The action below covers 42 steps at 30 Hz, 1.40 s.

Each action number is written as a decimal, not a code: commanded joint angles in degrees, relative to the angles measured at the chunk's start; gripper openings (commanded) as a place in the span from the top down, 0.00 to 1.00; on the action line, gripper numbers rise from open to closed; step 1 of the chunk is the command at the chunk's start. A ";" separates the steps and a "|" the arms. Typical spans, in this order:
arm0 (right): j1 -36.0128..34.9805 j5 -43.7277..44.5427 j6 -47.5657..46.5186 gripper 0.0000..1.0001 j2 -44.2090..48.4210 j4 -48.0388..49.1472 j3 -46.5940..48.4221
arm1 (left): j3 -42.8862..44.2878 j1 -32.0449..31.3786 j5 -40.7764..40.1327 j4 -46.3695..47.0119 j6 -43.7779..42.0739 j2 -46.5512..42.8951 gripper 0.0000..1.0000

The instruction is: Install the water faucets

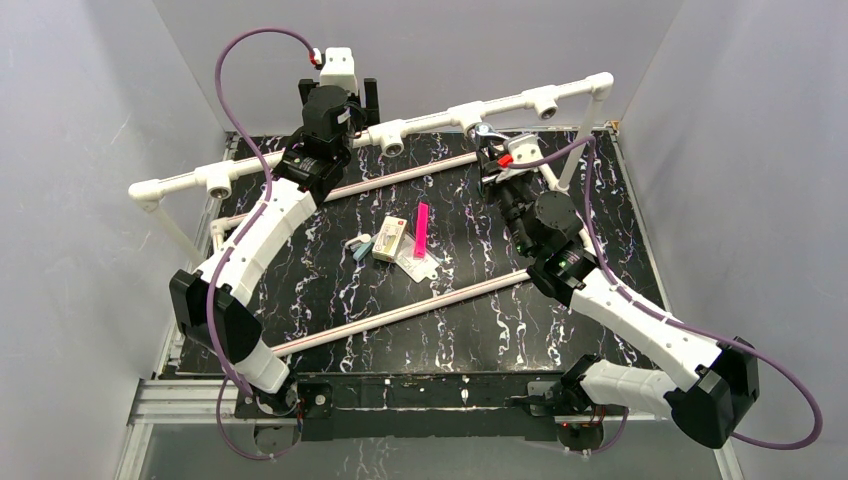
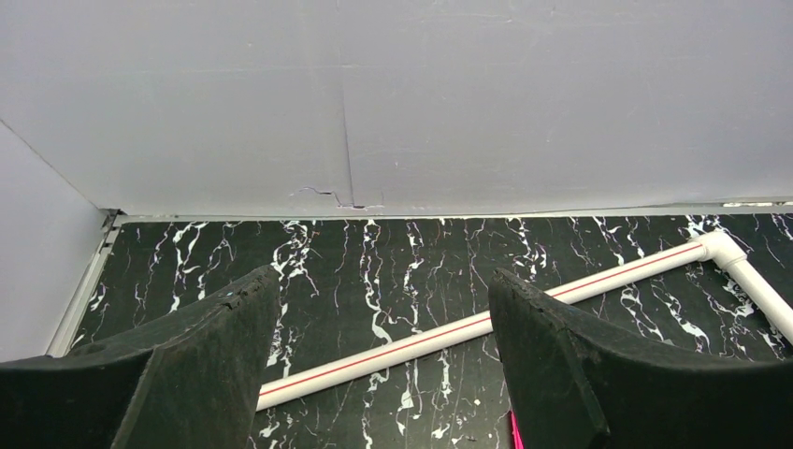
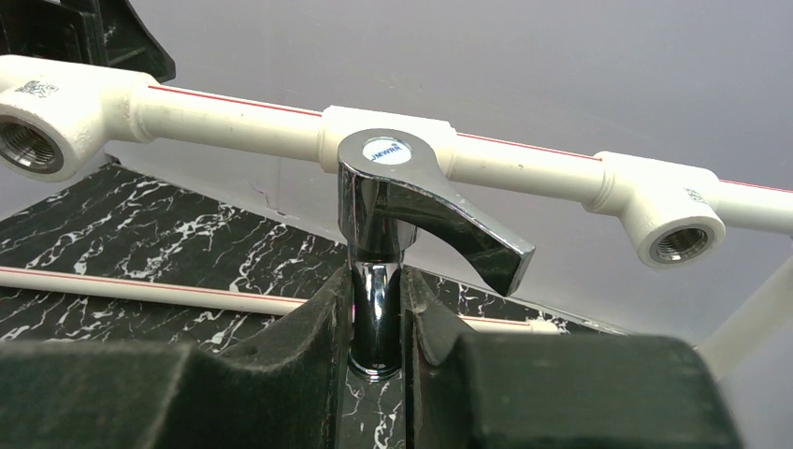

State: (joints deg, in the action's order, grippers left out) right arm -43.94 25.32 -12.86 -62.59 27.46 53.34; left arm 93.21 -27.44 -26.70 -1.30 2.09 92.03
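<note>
Top view: one raised pipe [image 1: 300,160] carries four tees [image 1: 218,180]. The single faucet [image 1: 487,130] sits at the third tee from the left, clamped in the right end effector [image 1: 495,150]. The left end effector [image 1: 338,96] hangs by the back wall [image 1: 450,40], fingers wide apart. Small parts [image 1: 400,240] cluster mid-worktop [image 1: 480,330], with bare marble around them. Left wrist: one low pipe [image 2: 421,341] crosses between the spread fingers, with open worktop up to the wall. Right wrist: the fingers squeeze the faucet's stem before the middle of three tees; both outer sockets gape.
</note>
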 commanded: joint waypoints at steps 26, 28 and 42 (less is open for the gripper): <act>0.26 0.14 -6.82 0.99 -0.50 5.81 1.21 | -3.86 -0.60 -0.98 -5.92 -1.30 -0.65 0.21; 0.26 -0.17 -6.82 0.99 -0.43 5.57 1.40 | -3.95 -0.57 -0.94 -5.82 -1.34 -0.78 0.21; 0.02 -1.18 -6.41 0.99 -0.16 3.52 3.58 | -3.90 -0.59 -0.93 -5.84 -1.43 -0.43 0.21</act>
State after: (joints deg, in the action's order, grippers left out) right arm -44.05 24.64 -18.68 -62.74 27.99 53.15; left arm 92.29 -27.44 -27.29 0.21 1.19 91.70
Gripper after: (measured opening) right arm 0.296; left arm 0.793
